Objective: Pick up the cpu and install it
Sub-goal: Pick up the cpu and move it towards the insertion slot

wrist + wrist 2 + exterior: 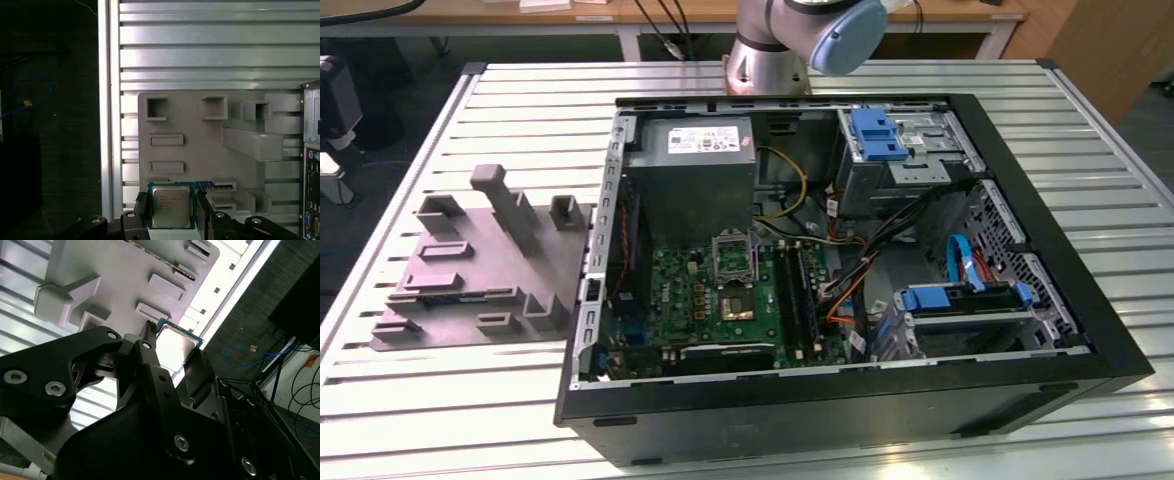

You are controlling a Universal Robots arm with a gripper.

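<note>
End effector (172,214): yours is clamped on the cpu (171,204), one finger on each opposite edge.
Cpu: you see it metal side up, over the grey fixture (200,152) near its edge.
Fixture: on the slatted counter (210,55), beside the open computer case (854,405).

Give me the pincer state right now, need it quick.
Pincer: shut on the cpu, gripping it by two opposite edges.
</note>
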